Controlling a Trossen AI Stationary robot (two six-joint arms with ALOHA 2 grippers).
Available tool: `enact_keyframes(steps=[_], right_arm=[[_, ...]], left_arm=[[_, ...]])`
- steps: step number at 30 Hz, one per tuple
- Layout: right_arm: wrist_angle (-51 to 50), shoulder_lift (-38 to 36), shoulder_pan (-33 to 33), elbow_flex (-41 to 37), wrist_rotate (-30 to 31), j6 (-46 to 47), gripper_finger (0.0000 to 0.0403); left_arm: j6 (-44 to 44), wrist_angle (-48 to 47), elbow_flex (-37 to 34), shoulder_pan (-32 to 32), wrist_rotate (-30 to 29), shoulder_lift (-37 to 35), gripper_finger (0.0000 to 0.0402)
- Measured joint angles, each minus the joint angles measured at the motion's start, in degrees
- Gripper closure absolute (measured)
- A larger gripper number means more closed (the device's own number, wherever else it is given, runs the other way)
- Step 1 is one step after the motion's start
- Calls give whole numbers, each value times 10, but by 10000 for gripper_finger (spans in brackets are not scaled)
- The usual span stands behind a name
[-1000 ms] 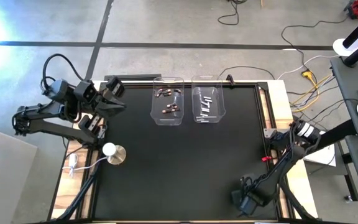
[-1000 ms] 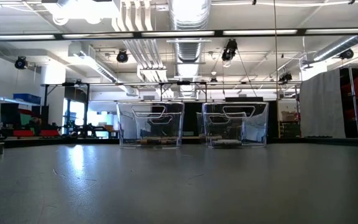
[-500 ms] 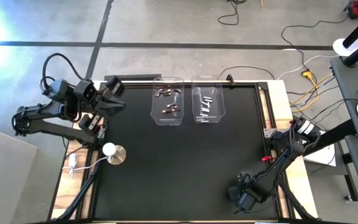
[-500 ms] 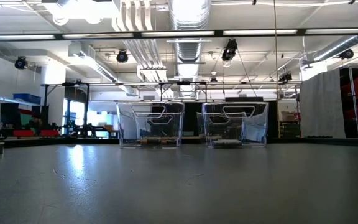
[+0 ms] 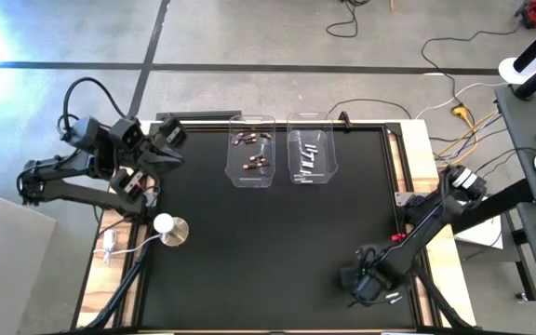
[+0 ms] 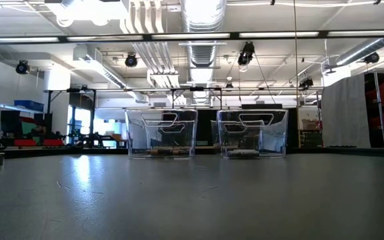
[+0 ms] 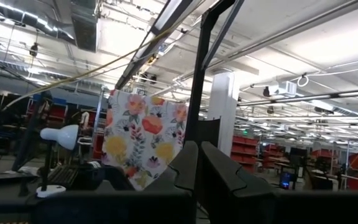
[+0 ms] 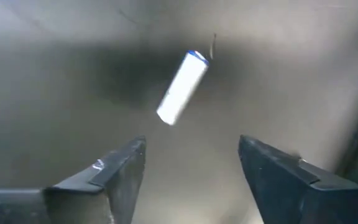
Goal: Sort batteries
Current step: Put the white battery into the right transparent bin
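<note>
The right claw (image 8: pixel 191 174) was down low over the mat with its fingers spread wide, nothing in them. A silvery-white battery (image 8: pixel 181 87) lay just ahead of the tips. The left claw (image 7: pixel 197 168) sat pressed together, well away, pointing off into the room.

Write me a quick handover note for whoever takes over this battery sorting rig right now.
Right gripper: open, low over the table's near right corner, a silvery-white battery loose on the mat just ahead of it.
Left gripper: shut, empty, parked at the table's far left.
Done: dark batteries in the left clear bin, silvery ones in the right clear bin.
Left: grasp the loose silvery battery and put it in the right bin.
</note>
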Motion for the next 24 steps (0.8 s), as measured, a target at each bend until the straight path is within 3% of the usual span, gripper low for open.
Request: enact_keyframes(steps=[9, 14, 24], right_arm=[[-43, -45, -20, -7, 3, -3, 131], [21, -7, -68, -7, 48, -15, 152], [54, 64, -128, -4, 50, -26, 207]], left_arm=[[1, -1, 0, 20, 10, -1, 401], [1, -3, 0, 20, 22, -1, 401], [2, -36, 0, 36, 32, -16, 401]])
